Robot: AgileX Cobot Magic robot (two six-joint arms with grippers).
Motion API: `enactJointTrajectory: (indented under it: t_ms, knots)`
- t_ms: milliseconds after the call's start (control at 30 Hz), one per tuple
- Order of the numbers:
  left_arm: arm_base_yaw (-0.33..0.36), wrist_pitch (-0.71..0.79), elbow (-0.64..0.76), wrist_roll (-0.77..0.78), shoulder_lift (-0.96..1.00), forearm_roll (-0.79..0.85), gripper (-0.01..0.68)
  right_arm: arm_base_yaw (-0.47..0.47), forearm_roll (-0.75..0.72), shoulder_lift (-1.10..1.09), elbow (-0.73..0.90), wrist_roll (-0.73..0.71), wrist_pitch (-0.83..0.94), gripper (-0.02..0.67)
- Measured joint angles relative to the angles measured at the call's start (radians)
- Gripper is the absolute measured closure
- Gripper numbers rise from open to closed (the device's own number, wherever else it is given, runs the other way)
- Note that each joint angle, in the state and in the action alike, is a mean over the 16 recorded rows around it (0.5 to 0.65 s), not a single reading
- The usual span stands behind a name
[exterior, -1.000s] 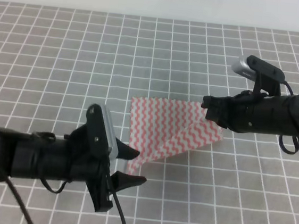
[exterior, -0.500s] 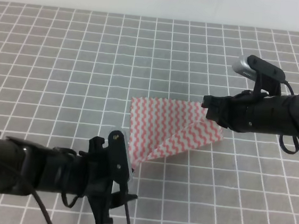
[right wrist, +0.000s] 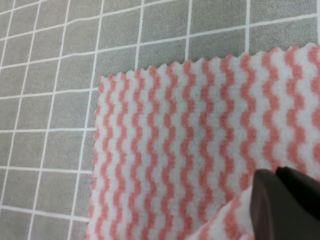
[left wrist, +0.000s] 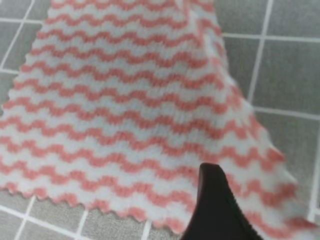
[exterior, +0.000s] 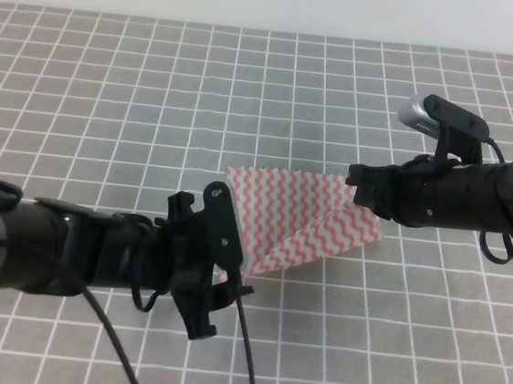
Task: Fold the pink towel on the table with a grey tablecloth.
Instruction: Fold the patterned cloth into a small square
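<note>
Towel: the thin pink-and-white zigzag towel lies between both grippers, long side left to right.
Left gripper: touching its near corner; grip hidden.
Right gripper: at its right corner; can't tell.

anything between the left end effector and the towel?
Nothing visible. The left end effector is already at the near-left corner of the towel, and its wrist view shows only towel and grey cloth ahead of the finger.

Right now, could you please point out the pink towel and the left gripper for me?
pink towel (exterior: 277, 213), exterior high view, on its flat striped middle.
left gripper (exterior: 228, 285), exterior high view, at its fingertips by the towel's near corner.
</note>
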Motion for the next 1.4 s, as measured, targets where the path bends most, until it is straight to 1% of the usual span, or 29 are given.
enactJointTrajectory:
  t_ms: [467, 700, 1067, 1267, 1400]
  knots:
    - [-0.003, -0.063, -0.036, -0.034, 0.047, -0.003, 0.276, 0.000, -0.001, -0.001, 0.000, -0.001, 0.000, 0.664]
    - [-0.004, -0.091, -0.036, -0.037, 0.061, -0.005, 0.304, 0.000, -0.002, -0.003, 0.000, -0.002, -0.001, 0.664]
    - [-0.003, -0.124, -0.038, -0.019, 0.070, 0.002, 0.391, 0.000, -0.004, -0.003, 0.000, -0.004, -0.002, 0.664]
    - [-0.003, -0.130, -0.038, -0.010, 0.070, 0.002, 0.468, 0.000, -0.004, -0.003, 0.000, -0.011, -0.001, 0.664]
    - [-0.003, -0.133, -0.038, -0.009, 0.067, -0.002, 0.536, 0.000, -0.004, -0.003, 0.000, -0.016, -0.001, 0.664]
